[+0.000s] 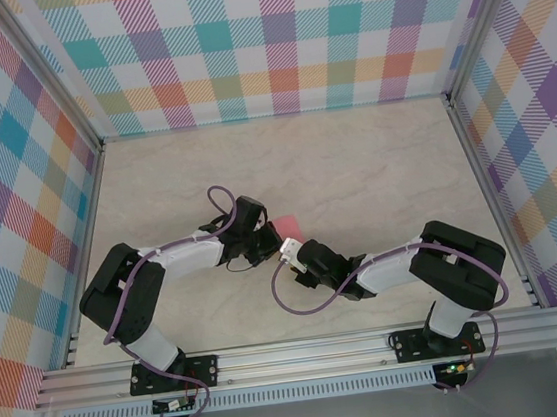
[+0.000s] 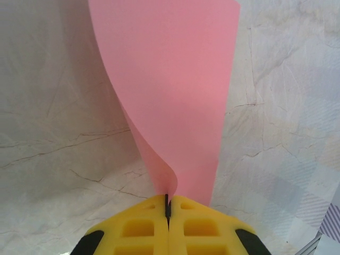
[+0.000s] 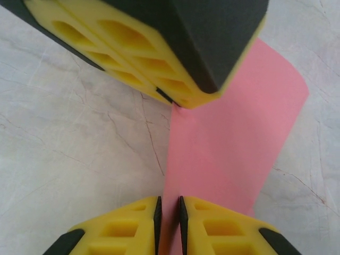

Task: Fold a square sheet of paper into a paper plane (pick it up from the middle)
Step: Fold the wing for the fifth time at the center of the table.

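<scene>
1. Overhead, I see both arms bent inward, their wrists nearly meeting near the middle of the marbled table [image 1: 354, 160], which has plaid walls [image 1: 279, 37] around it.
2. Left gripper [image 2: 168, 201]: the yellow fingers are pressed together, with no gap between them, and they pinch one edge of the square sheet of paper [image 2: 175, 95].
3. Sheet, left wrist view: salmon-pink and unmarked, it runs away from the pinch. One side bows in a soft curl while the other edge runs straight.
4. Right gripper [image 3: 169, 204]: the fingers stand a narrow slit apart and the near edge of the sheet runs into that slit. I cannot tell whether the pads press on it.
5. Right wrist view: the left gripper's fingertips pinch the left edge of the sheet beyond the right gripper's, and the paper spans between the two over the table.
6. Top view: a small pink patch of the sheet shows just beside the two gripper heads.
</scene>
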### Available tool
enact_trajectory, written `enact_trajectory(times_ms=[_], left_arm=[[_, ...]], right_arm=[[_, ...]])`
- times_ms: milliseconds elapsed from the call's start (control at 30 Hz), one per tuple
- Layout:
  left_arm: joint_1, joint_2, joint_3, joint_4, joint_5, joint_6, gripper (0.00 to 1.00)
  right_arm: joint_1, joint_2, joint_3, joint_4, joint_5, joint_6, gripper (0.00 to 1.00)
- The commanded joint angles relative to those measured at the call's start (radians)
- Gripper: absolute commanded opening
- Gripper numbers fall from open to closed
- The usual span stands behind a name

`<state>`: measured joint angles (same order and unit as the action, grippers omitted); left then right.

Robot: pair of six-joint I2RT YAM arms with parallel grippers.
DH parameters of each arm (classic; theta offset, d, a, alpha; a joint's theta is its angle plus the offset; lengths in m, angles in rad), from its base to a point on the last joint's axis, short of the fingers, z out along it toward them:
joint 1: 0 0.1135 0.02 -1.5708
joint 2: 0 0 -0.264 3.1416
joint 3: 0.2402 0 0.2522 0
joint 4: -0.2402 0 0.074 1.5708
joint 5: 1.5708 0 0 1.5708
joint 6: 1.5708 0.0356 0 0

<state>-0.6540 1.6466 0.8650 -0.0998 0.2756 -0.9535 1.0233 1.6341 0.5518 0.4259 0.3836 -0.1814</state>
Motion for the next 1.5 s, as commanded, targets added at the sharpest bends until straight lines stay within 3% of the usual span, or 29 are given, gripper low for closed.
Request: enact_trajectory(times_ms=[0,233,367,433,600,1000,1300,1467], left_arm=[[-0.010,-0.043,0.026,-0.027,-0.007,0.010,0.00],[-0.010,-0.073,0.019,-0.037,-0.030,0.004,0.07],[-0.010,-0.122,0.007,-0.071,-0.074,0.004,0.18],[-0.010,-0.162,-0.007,-0.096,-0.114,0.002,0.33],[-0.009,-0.281,-0.041,-0.160,-0.212,0.003,0.47],[-0.004,-0.417,-0.092,-0.197,-0.270,0.007,0.53],[-0.004,-0.330,-0.089,-0.141,-0.191,-0.023,0.69],[-0.005,-0.264,-0.087,-0.119,-0.158,-0.063,0.69]], right_arm=[[0.007,0.007,-0.007,0.019,0.029,-0.003,0.16],[0.007,-0.008,-0.009,0.017,0.056,0.040,0.04],[0.007,-0.039,-0.016,0.022,0.045,0.093,0.01],[0.008,-0.050,-0.026,0.033,0.011,0.144,0.00],[0.007,-0.053,-0.027,0.054,-0.094,0.250,0.00],[0.006,-0.063,-0.068,0.151,-0.227,0.352,0.00],[0.005,-0.088,-0.102,0.159,-0.227,0.376,0.00],[0.006,-0.080,-0.093,0.149,-0.215,0.360,0.01]])
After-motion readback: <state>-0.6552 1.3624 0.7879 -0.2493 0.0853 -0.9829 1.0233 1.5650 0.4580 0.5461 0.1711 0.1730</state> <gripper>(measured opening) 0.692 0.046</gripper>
